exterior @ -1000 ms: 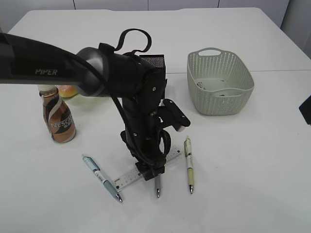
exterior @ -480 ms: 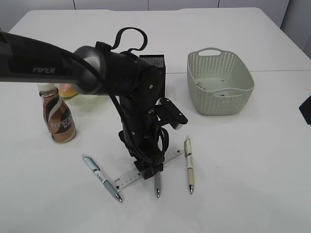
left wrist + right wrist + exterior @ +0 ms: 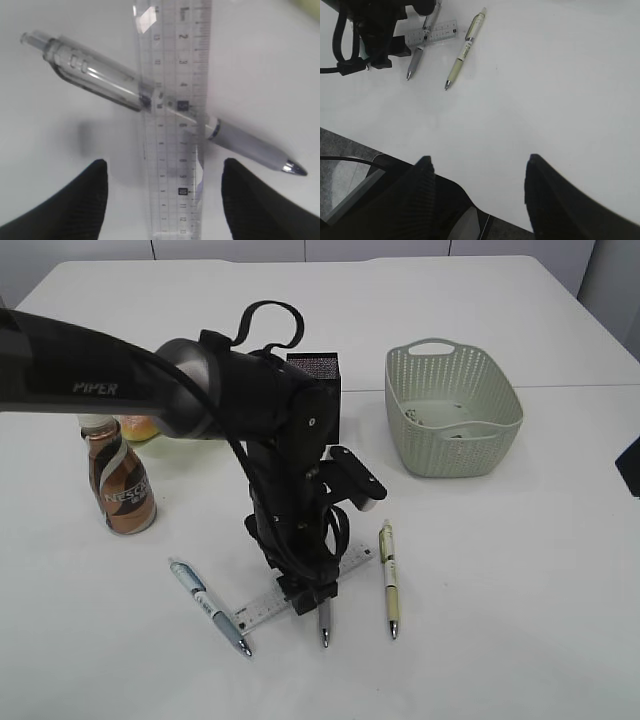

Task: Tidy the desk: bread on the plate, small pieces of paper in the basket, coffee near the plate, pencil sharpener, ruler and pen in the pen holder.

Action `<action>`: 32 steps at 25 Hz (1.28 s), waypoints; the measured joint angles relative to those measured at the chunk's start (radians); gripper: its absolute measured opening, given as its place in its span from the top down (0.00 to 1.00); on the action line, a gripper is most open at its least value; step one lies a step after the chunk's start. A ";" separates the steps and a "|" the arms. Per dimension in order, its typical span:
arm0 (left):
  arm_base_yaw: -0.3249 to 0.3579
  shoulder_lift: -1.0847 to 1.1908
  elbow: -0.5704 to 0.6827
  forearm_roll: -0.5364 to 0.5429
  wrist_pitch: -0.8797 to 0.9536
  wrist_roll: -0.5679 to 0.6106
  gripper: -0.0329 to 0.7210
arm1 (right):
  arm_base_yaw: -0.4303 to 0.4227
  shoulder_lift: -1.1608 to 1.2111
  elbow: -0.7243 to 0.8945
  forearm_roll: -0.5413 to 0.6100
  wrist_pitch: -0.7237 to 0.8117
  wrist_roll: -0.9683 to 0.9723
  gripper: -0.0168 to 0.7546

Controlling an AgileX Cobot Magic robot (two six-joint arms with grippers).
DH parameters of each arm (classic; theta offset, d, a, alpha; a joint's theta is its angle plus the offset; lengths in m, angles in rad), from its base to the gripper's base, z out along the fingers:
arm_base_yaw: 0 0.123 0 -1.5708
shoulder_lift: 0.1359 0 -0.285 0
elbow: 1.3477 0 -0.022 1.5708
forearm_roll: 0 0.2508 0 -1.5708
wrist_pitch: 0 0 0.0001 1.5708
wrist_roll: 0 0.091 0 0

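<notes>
- Left wrist view: left end effector (image 3: pixel 162 200) has jaws spread, one either side of the clear plastic ruler (image 3: pixel 172 115), nothing pinched yet; fingertips (image 3: pixel 85 200) look close to the white tabletop (image 3: pixel 45 125).
- Ruler lies flat, running lengthwise away from the camera, with a grey-grip clear-barrel pen (image 3: pixel 165 107) crossing it at a slant; they overlap, can't tell for sure which is on top.
- Step in hand, my read: grab the ruler for the black mesh pen holder (image 3: pixel 316 370), which sits behind the arm.
- To do it well: close across the ruler's narrow width, below the crossing point, so the pen isn't caught too.
- Ruler is thin and flat, so the tips probably need to touch the tabletop before squeezing; it may slip or flex.
- Lift straight up; the crossing pen may get dragged or rolled.
- Exterior view: blue pen (image 3: pixel 210 606) and green-cream pen (image 3: pixel 389 579) lie to either side, apart from the ruler, not in the way.
- Right wrist view: right end effector (image 3: pixel 477 192) is spread, empty, well away over bare tabletop.
</notes>
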 joint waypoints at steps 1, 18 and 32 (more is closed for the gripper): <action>0.000 0.004 0.000 0.000 0.005 0.000 0.28 | 0.000 0.000 0.000 0.000 0.000 0.000 0.40; 0.000 0.029 -0.006 -0.003 0.007 0.000 0.49 | 0.000 0.000 0.000 0.000 0.000 0.000 0.40; 0.000 0.043 -0.080 0.004 0.074 -0.011 0.65 | 0.000 0.000 0.000 0.000 0.000 0.000 0.40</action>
